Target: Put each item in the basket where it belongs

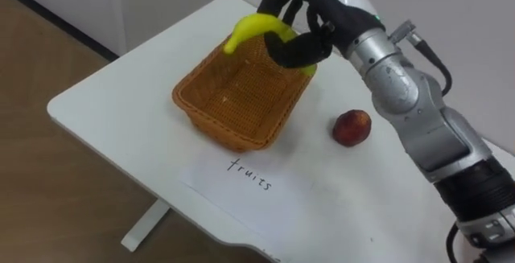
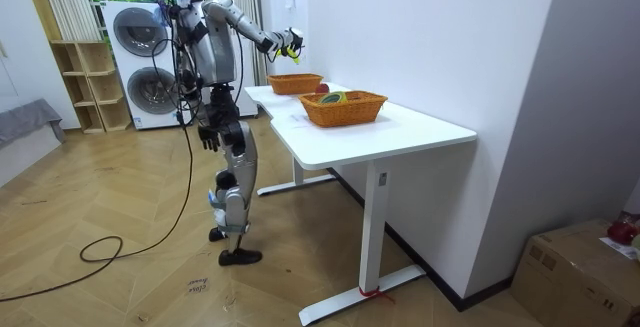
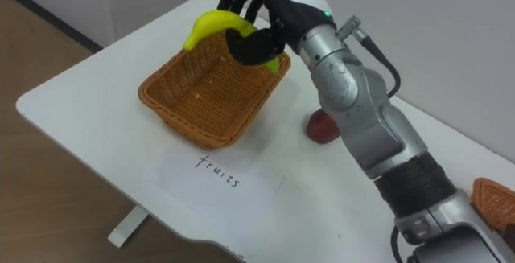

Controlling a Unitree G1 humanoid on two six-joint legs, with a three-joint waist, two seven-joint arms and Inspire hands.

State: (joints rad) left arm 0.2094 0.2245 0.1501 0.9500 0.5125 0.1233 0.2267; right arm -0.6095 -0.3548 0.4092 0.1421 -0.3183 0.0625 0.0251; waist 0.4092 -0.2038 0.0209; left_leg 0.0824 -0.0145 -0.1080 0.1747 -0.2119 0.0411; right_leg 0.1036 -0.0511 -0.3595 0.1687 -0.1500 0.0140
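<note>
So the right hand (image 1: 310, 14) has its fingers (image 1: 296, 51) curled tight round the banana (image 1: 256, 26). That's where the task's thing is right now, up in the air and not on the surface (image 1: 113, 94).

Hard-to-see bits:
- The fingers cover the middle of the banana. One yellow end sticks out on the side away from the arm, and a greenish bit peeks out just under the fingers.
- The fruit basket (image 1: 183, 100) sits right below the fingers, and they hide part of its far rim. As far as I can make out there's nothing in it.
- A red fruit (image 1: 352, 127) lies on the surface below the fingers toward the arm side, apart from the basket. Peach or apple, can't tell.
- An orange corner cut off at the frame edge (image 3: 492, 195) is the second basket (image 2: 343, 107). There's something green and yellow inside, too small to name.
- The left hand (image 2: 208, 137) hangs by the thigh in the room view, too tiny to tell how it's held.

Writing: a sheet of paper (image 1: 241, 184) lies in front of the fruit basket, nearer the robot than the fingers, with "fruits" handwritten on it.
</note>
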